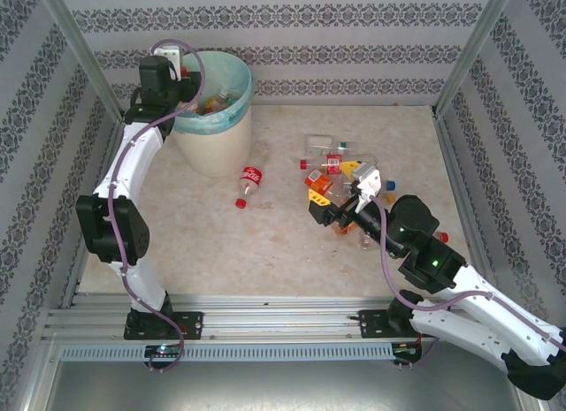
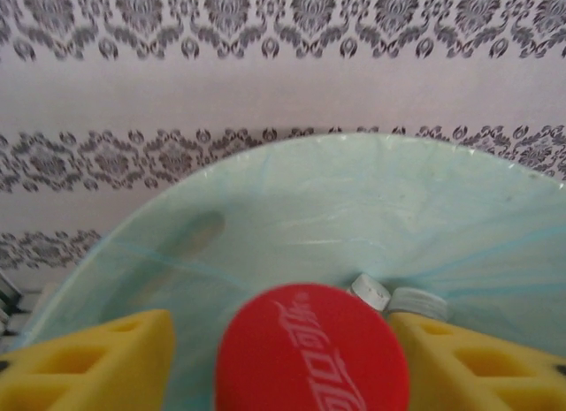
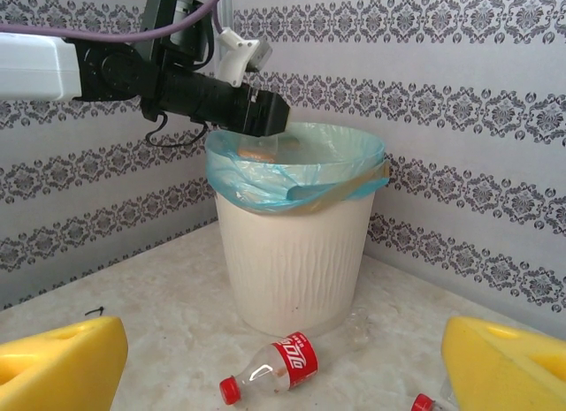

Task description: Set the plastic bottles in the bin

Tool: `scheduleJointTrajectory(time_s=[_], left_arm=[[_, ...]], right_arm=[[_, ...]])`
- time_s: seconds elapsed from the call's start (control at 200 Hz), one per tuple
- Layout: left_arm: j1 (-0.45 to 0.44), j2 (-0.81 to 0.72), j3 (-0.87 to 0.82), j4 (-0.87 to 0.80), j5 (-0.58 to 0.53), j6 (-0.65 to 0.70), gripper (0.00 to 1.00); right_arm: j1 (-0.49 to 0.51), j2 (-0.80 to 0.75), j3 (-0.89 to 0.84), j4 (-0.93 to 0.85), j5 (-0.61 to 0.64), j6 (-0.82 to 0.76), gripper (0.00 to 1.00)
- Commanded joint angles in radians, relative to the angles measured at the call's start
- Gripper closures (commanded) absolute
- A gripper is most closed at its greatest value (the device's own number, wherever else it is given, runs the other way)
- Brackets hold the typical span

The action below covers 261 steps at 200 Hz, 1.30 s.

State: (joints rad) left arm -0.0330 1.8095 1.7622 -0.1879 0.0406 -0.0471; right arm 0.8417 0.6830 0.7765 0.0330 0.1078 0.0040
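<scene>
The bin [image 1: 212,141] stands at the back left, cream with a teal liner [image 2: 354,208]. Over its left rim hovers my left gripper [image 1: 188,95], jaws open. A bottle's red cap [image 2: 309,353] sits between the yellow fingers [image 2: 97,367], with a gap on its left side. Several bottles [image 1: 217,100] lie inside the bin, two white caps [image 2: 371,293] among them. One red-labelled bottle [image 1: 248,183] lies on the table in front of the bin [image 3: 296,252]. My right gripper [image 1: 320,208] stands open and empty at a pile of bottles [image 1: 332,163], facing that bottle [image 3: 279,369].
Metal frame posts and patterned walls close in the table on three sides. Bare marble table [image 1: 283,243] lies between the two arms. Another red cap [image 3: 423,402] shows beside my right finger [image 3: 504,367]. The left arm [image 3: 133,62] reaches over the bin rim.
</scene>
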Motion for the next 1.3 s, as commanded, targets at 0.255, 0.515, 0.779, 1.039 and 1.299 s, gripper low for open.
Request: scheduleJointTrajectory(time_s=[0.255, 0.515, 0.779, 1.039, 1.299], left_arm=[[0.008, -0.046, 0.035, -0.013, 0.106, -0.052, 0.46], [0.007, 0.028, 0.105, -0.114, 0.19, -0.06, 0.46], [0.001, 0.119, 0.226, -0.251, 0.193, -0.056, 0.53], [-0.002, 0.142, 0.218, -0.302, 0.177, -0.067, 0.55], [-0.022, 0.229, 0.273, -0.458, 0.181, -0.051, 0.64]], right_arm=[[-0.001, 0.008, -0.013, 0.017, -0.016, 0.024, 0.08], [-0.001, 0.024, -0.01, 0.016, -0.025, 0.025, 0.08], [-0.002, 0.022, -0.013, 0.016, -0.015, 0.023, 0.08], [-0.003, 0.042, 0.004, -0.016, 0.043, 0.04, 0.08], [-0.017, 0.068, 0.042, -0.026, 0.056, 0.015, 0.07]])
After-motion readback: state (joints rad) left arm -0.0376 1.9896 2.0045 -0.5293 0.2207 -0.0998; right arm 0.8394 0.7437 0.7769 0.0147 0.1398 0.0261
